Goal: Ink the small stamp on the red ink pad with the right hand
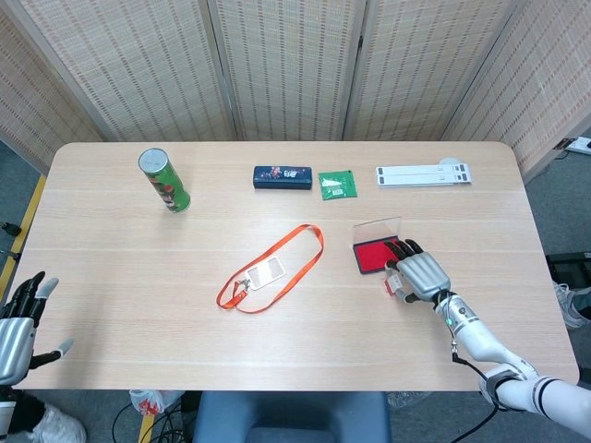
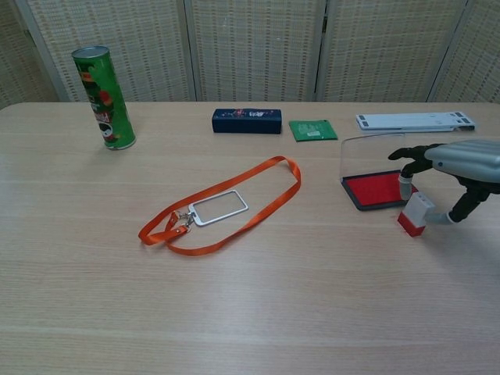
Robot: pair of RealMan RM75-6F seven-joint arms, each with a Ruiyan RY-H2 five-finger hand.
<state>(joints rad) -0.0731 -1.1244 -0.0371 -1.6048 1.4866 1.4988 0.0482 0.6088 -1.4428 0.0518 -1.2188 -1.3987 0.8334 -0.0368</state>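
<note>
The small stamp (image 2: 416,213), white with a red base, stands on the table just right of the open red ink pad (image 2: 379,189), whose clear lid stands upright behind it. My right hand (image 2: 461,160) hovers over the stamp, a finger coming down at its left top edge and the thumb (image 2: 459,208) a small gap to its right. It holds nothing. From above, the stamp shows between the right hand's finger and thumb beside the ink pad (image 1: 372,256). My left hand (image 1: 17,323) hangs off the table's near left edge, fingers apart and empty.
An orange lanyard with a badge holder (image 1: 268,270) lies mid-table. At the back stand a green can (image 1: 165,181), a dark blue case (image 1: 283,177), a green packet (image 1: 336,185) and a white folded stand (image 1: 422,173). The table's right edge lies close to the right forearm.
</note>
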